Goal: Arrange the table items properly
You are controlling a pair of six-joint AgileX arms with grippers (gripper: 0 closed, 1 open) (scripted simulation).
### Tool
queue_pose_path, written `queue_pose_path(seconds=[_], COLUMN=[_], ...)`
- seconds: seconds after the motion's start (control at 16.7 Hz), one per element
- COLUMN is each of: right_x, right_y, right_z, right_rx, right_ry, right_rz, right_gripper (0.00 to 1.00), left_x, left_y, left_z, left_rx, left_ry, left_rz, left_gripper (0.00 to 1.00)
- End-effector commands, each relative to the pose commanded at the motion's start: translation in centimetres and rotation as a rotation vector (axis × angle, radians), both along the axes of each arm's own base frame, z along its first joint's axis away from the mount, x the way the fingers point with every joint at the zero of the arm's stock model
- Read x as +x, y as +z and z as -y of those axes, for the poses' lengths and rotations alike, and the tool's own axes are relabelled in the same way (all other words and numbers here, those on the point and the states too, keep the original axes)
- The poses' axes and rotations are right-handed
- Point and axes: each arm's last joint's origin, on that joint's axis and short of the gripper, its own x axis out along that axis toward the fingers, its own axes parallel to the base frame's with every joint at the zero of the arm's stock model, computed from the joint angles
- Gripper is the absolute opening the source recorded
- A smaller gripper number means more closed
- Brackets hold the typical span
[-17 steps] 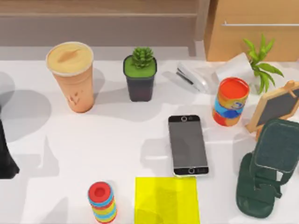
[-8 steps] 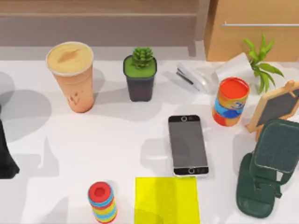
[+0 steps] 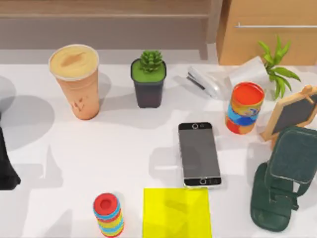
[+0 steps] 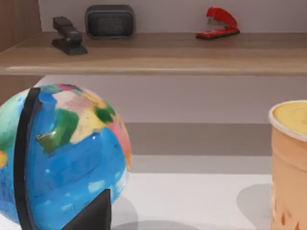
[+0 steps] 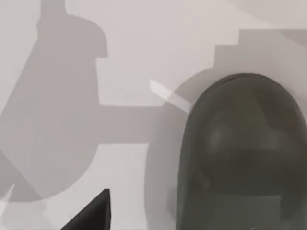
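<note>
Top view: the smartphone (image 3: 199,154) lies flat mid-counter, the drink cup (image 3: 77,81) stands upright near the counter's far left corner, and a dark green stand sits by the right edge.

Left wrist view: the cup (image 4: 289,163) stands beside a globe (image 4: 60,155).

Right wrist view: the dark mouse (image 5: 242,153) rests on the counter (image 5: 144,57).

- An office desk, by the look of it: a white table (image 3: 138,144) backed by a wooden shelf (image 4: 158,52).
- On the shelf, a black stapler (image 4: 67,36) and a red stapler (image 4: 218,23).
- A globe (image 4: 57,158), a yellow notepad (image 3: 177,212), a small chalkboard sign (image 3: 292,113) and what may be a white stapler (image 3: 204,82) fill the desk.
</note>
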Motion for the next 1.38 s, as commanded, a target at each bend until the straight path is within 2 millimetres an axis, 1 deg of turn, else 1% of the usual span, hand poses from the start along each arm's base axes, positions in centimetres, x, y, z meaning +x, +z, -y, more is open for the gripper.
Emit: queue_pose_path(seconds=[0.12, 0.18, 0.42, 1.2, 1.26, 1.38], right_x=[-0.2, -0.4, -0.4, -0.4, -0.4, -0.4], right_y=[-1.7, -2.2, -2.4, -2.4, -2.4, -2.4], right_z=[0.0, 0.0, 0.0, 0.0, 0.0, 0.0], right_rx=[0.001, 0.002, 0.002, 0.002, 0.002, 0.002], right_ry=[0.0, 0.0, 0.0, 0.0, 0.0, 0.0], right_rz=[-0.007, -0.012, -0.013, -0.013, -0.013, -0.013], right_gripper=[1.0, 1.0, 1.0, 0.02, 0.0, 0.0], left_x=[0.0, 0.0, 0.0, 0.0, 0.0, 0.0], left_y=[0.0, 0.0, 0.0, 0.0, 0.0, 0.0], left_z=[0.0, 0.0, 0.0, 0.0, 0.0, 0.0], left_rx=[0.0, 0.0, 0.0, 0.0, 0.0, 0.0], left_ry=[0.0, 0.0, 0.0, 0.0, 0.0, 0.0], left_rz=[0.0, 0.0, 0.0, 0.0, 0.0, 0.0], left_gripper=[1.0, 1.0, 1.0, 1.0, 1.0, 1.0])
